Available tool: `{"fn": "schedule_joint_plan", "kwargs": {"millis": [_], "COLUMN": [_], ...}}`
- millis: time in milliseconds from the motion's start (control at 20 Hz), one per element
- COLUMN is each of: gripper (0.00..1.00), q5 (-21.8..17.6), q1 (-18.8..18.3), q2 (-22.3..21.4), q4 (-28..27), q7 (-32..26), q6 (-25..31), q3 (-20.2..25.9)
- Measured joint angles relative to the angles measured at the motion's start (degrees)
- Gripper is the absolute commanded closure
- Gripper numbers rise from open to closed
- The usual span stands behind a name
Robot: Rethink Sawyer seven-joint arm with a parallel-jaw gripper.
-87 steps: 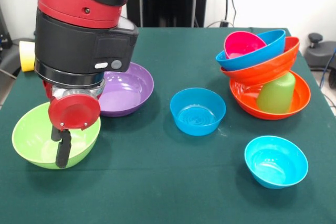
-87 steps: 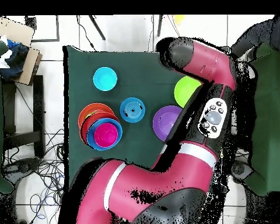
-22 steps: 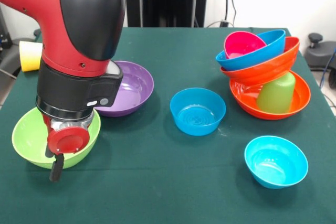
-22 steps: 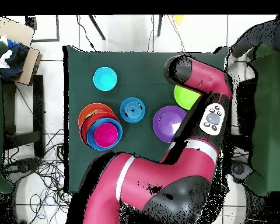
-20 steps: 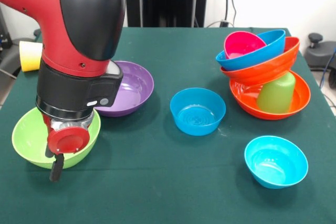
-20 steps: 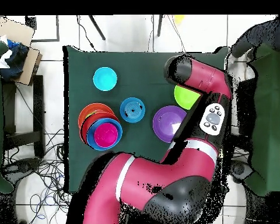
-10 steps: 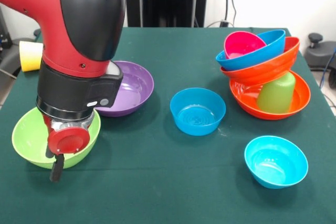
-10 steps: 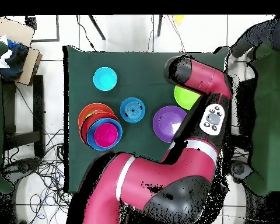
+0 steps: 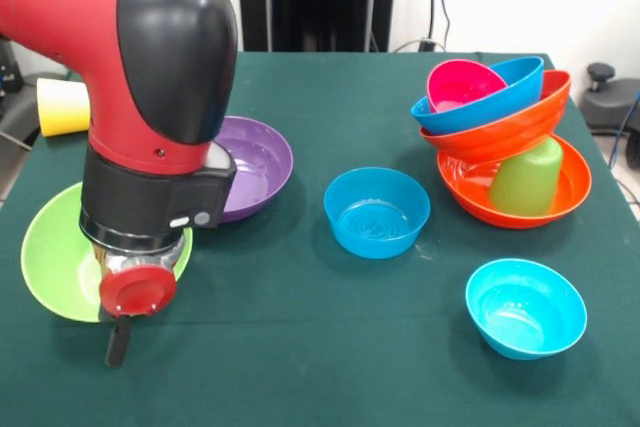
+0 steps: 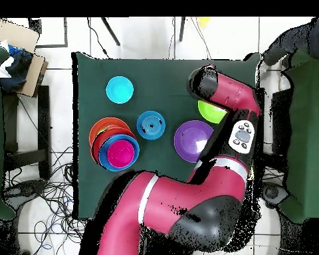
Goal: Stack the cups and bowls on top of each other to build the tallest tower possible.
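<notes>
One lime green bowl [image 9: 60, 267] sits tilted at my end effector [image 9: 118, 339] near the surface [image 9: 300, 347] edge, though I cannot tell whether it grips the rim, while the leaning tower [image 9: 500, 137] of orange, green, blue and pink pieces stands well apart on the other side.

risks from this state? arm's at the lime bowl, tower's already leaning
1. The lime bowl sits tilted on the table at the gripper, grip on the rim unclear; it may slip.
2. The tower rests on a tipped green cup; another bowl could topple it.
3. The arm could clip the purple bowl.
</notes>
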Motion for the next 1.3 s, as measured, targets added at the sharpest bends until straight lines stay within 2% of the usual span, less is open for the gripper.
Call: {"fn": "schedule_joint_plan", "kwargs": {"millis": [250,600,1300], "gripper": [0.00,0.00,0.00], "q5": [1.0,1.6,2.2], "q1": [0.0,0.0,0.0], "q2": [1.7,3.5,3.8], "q4": [0.0,0.2,0.6], "q7": [0.0,0.0,0.0], "q6": [-2.0,-2.0,-2.0], "q3": [0.3,0.4,0.5]}}
